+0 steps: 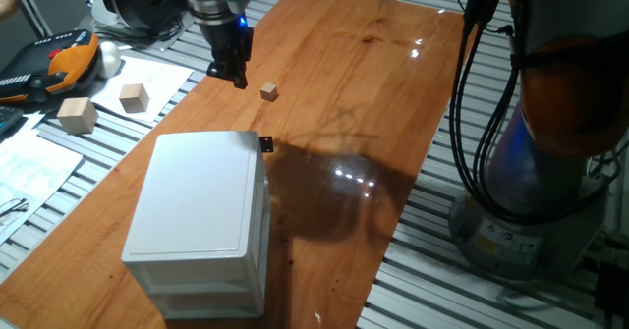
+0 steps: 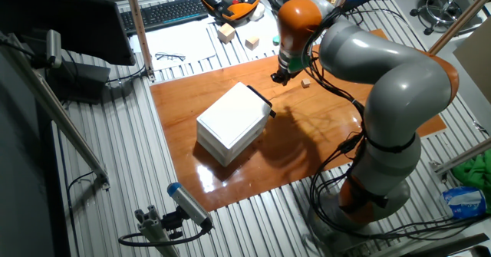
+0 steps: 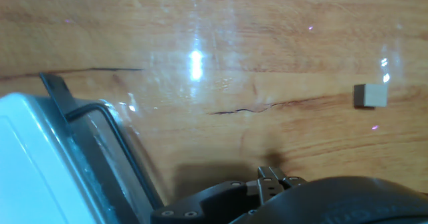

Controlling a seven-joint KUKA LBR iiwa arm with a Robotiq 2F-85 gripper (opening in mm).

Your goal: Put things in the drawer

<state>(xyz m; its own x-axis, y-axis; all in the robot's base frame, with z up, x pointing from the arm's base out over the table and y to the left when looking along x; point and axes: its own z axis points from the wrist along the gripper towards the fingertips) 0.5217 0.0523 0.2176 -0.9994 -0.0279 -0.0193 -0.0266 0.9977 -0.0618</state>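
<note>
One small cube sits alone on the wooden desk, plain and pale tan. One white cabinet stands on the same desk, at about 7 o'clock from the cube in the fixed view that shows the cabinet large. Two larger pale blocks lie off the wood, on sheets of paper at roughly 9 o'clock from the cube, well apart from it.

The cabinet's drawer is pushed in flush at the top level, its small black knob poking out at the front corner. With the drawer closed, nothing of its inside shows, so what it holds cannot be told.

The end effector hangs over the desk just beside the cube, at about 10 o'clock from it, not touching it. Its fingers are pressed together: they read as one dark tip in both fixed views.

From the hand view, the cube lies out at 3 o'clock on bare wood, with the cabinet's corner filling the 8 o'clock side. In the other fixed view, the cube rests at 3 o'clock of the end effector, the cabinet near at 7 o'clock.
</note>
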